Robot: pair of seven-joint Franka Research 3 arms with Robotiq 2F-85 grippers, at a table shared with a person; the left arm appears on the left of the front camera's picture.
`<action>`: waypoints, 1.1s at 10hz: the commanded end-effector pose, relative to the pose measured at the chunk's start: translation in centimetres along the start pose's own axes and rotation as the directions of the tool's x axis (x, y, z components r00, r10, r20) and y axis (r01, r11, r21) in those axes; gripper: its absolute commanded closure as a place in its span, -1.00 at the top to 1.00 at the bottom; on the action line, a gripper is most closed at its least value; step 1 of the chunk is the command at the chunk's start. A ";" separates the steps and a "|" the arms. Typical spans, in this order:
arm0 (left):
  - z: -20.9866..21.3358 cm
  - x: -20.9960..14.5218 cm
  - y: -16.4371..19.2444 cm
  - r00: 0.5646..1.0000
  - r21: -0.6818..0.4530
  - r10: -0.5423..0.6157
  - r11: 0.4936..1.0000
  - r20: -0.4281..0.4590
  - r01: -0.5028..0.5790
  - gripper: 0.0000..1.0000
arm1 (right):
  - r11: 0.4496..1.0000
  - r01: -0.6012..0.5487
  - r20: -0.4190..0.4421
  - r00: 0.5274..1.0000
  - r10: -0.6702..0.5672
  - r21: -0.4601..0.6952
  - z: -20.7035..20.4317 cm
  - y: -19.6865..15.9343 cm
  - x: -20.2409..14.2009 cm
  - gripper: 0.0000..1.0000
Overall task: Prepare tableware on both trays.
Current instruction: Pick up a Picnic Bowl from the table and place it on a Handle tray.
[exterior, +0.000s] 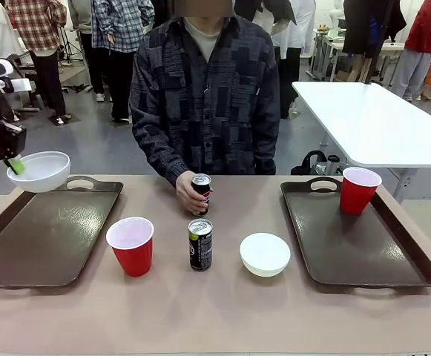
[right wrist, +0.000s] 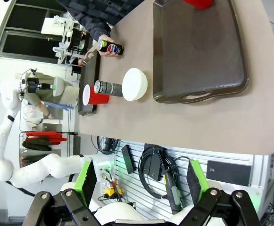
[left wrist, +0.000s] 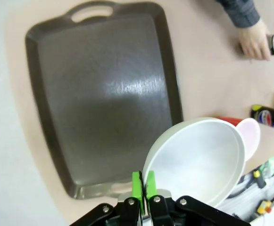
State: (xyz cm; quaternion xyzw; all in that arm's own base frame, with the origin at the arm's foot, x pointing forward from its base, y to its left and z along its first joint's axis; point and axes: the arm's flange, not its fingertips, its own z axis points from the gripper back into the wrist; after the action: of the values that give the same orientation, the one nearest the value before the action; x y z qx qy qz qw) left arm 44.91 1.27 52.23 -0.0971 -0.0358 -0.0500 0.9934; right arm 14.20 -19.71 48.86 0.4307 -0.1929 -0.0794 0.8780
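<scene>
Left gripper aloft, 2 fingers pinched tight; right gripper aloft, jaws wide apart.

Left tray at table's left edge, right tray at right edge, well apart. Table strip between them.
First cup on right tray, far right corner.
Row between trays, left to right: second cup, near can, first bowl. Second cup just beside left tray's right rim.
Far can behind near can, toward far edge, in person's hand.
Second bowl up over left tray's near right part, clear of tray, rim in left gripper.
</scene>
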 end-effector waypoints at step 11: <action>3.8 -11.6 2.8 0.961 -0.001 -0.202 0.979 -0.189 0.206 -0.93 | 0.999 -0.019 0.009 1.000 0.019 0.033 0.0 0.1 0.0 1.00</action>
State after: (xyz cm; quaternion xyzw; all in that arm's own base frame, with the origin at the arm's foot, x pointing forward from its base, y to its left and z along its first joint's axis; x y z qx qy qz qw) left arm 39.48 3.98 50.28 -0.0848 0.0354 -0.1020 0.9905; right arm 14.22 -19.70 48.85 0.4303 -0.1928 -0.0785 0.8783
